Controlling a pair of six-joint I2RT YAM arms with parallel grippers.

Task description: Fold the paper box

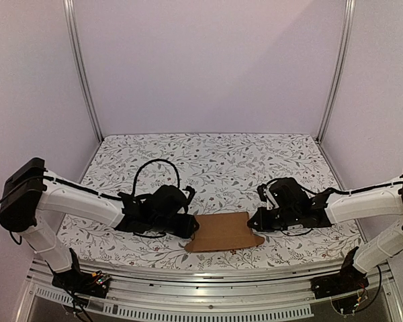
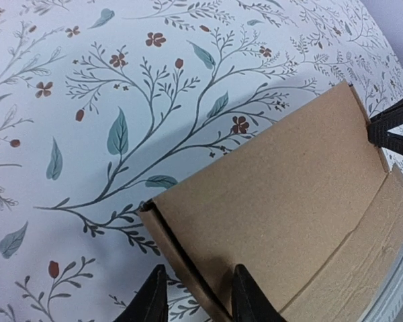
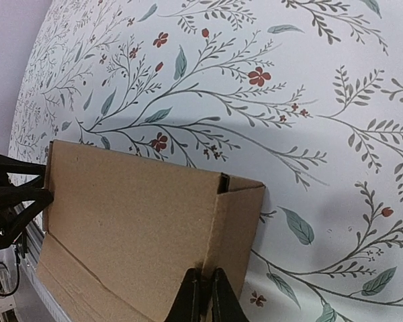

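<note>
The paper box [image 1: 223,231] is plain brown cardboard lying near the table's front edge, between my two grippers. In the left wrist view the box [image 2: 289,194] has its left side flap raised. My left gripper [image 2: 198,302] is open, its fingers straddling that flap, one over the cloth and one over the box panel. In the right wrist view the box [image 3: 134,221] has its right side panel folded up along a crease. My right gripper [image 3: 205,295] is shut on that crease at the near edge. In the top view the left gripper [image 1: 191,228] and right gripper [image 1: 254,220] sit at the box's two ends.
The table is covered by a white cloth with a leaf and flower print [image 1: 215,161]. A metal rail [image 1: 208,275] runs along the front edge, close to the box. Plain walls with metal posts [image 1: 84,74] enclose the back and sides.
</note>
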